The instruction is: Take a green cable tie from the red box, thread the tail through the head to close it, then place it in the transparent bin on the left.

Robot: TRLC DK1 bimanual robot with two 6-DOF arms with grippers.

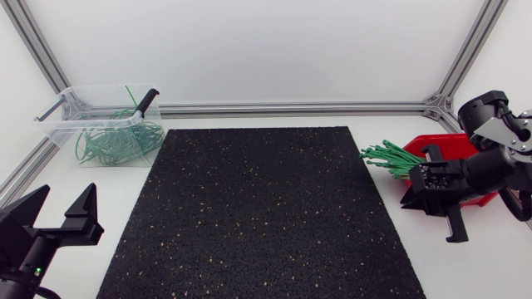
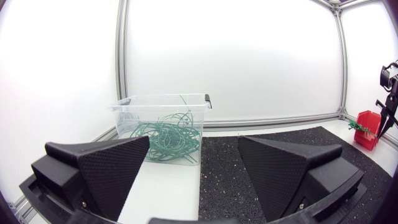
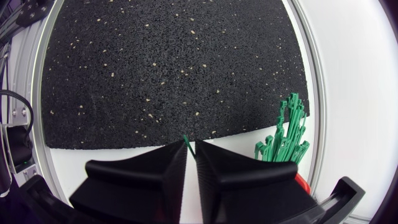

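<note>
Green cable tie (image 3: 187, 144) pinched between nearly closed right fingers (image 3: 149, 177); left fingers (image 2: 115, 163) spread wide.

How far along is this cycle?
Done: looped ties already lie in the transparent bin. In hand: the right gripper, by the red box, is shut on a green tie, only its tip showing. Left: threading it closed and binning; the left gripper is open and empty.
</note>
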